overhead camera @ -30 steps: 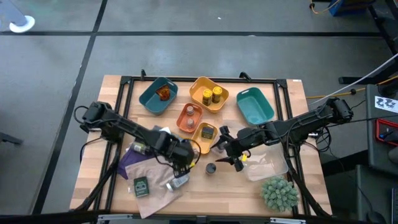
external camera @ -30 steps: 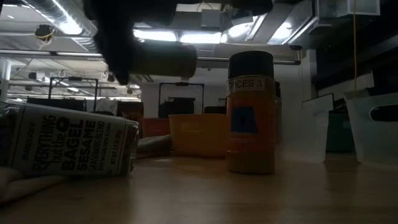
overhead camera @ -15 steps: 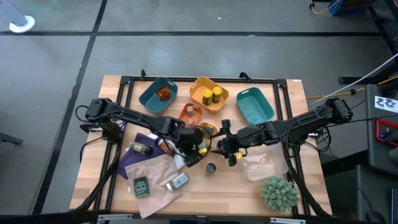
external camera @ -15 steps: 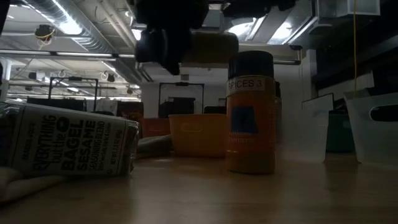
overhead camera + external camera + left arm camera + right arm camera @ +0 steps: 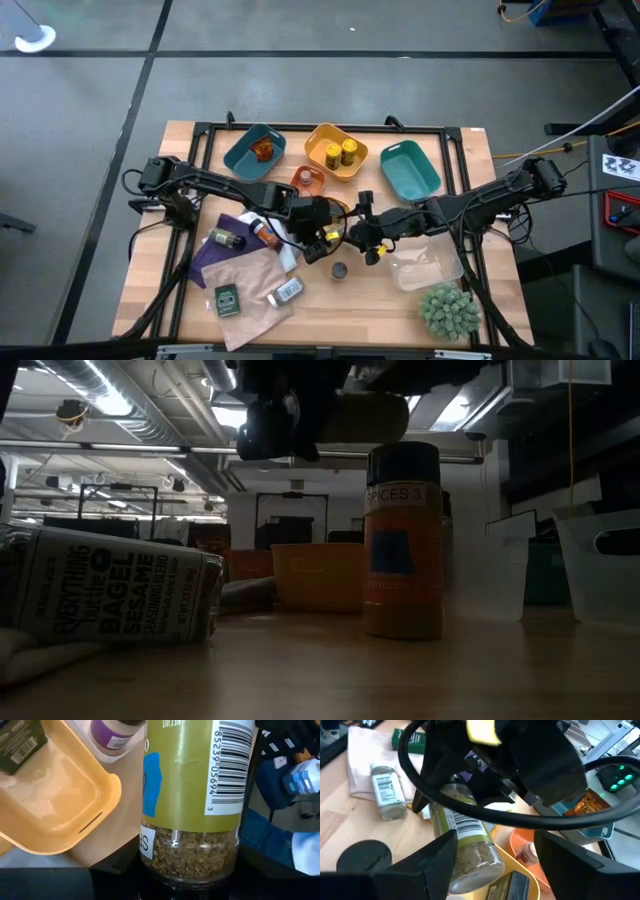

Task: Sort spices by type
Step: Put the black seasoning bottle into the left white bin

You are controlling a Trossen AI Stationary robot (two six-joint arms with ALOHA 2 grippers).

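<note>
My left gripper (image 5: pixel 320 235) is shut on a clear herb jar (image 5: pixel 465 840) with a green label and a barcode, held level above mid-table (image 5: pixel 362 417). My right gripper (image 5: pixel 363 240) is open. Its fingers (image 5: pixel 437 862) stand on either side of the jar's free, herb-filled end (image 5: pixel 476 862). A yellow jar with a dark lid (image 5: pixel 403 540) stands on the table just in front (image 5: pixel 339 270). A bagel seasoning jar (image 5: pixel 110 595) lies on its side (image 5: pixel 288 291). A flat green packet (image 5: pixel 227 299) rests on a beige bag. My left gripper holds the herb jar by its left end (image 5: pixel 318 420), coming level from the table's left. Its dark body hides the fingers. The jar (image 5: pixel 195 795) is lifted clear, lying level and pointing toward the table's right. My right gripper: I cannot tell whether its fingers touch the jar's end.
Trays line the far half: teal (image 5: pixel 253 155) with an amber jar, yellow (image 5: pixel 336 150) with two yellow jars, a second teal one (image 5: pixel 410 170), orange (image 5: pixel 305 185) and a small yellow one (image 5: pixel 330 212). A clear packet (image 5: pixel 430 265) and a spiky plant (image 5: pixel 448 310) sit near right.
My left gripper has carried the herb jar from over the beige bag up and toward the table's right, to the right gripper. My right gripper has moved a little toward the far edge and the left, meeting the jar's free end.
</note>
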